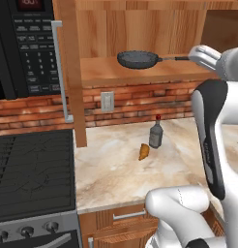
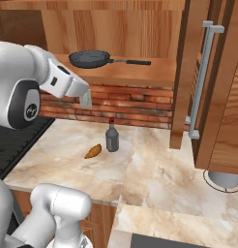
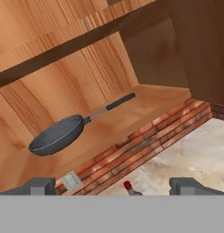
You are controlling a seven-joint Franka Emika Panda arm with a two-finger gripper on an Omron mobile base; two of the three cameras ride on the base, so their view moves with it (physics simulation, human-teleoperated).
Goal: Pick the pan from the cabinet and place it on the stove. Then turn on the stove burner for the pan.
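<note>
Dark grey, the pan [image 1: 137, 59] is seen lying on the bottom shelf of the open cabinet [image 2: 140, 72], handle turned toward the arm; the gripper [image 3: 113, 186] is held spread wide, grasping nothing, well short of it; a bottle [image 1: 156, 134] stands on the counter [image 1: 116, 169] below, beside the stove [image 1: 34, 169].

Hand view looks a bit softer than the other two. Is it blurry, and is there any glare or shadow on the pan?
Hand view: slightly soft and tilted, the pan matte, no glare, a faint shadow under it on the cabinet shelf. Left base view: sharp, even light, the pan's speckled inside readable. Right base view: equally crisp; the bottle throws only a weak shadow on the counter.
</note>
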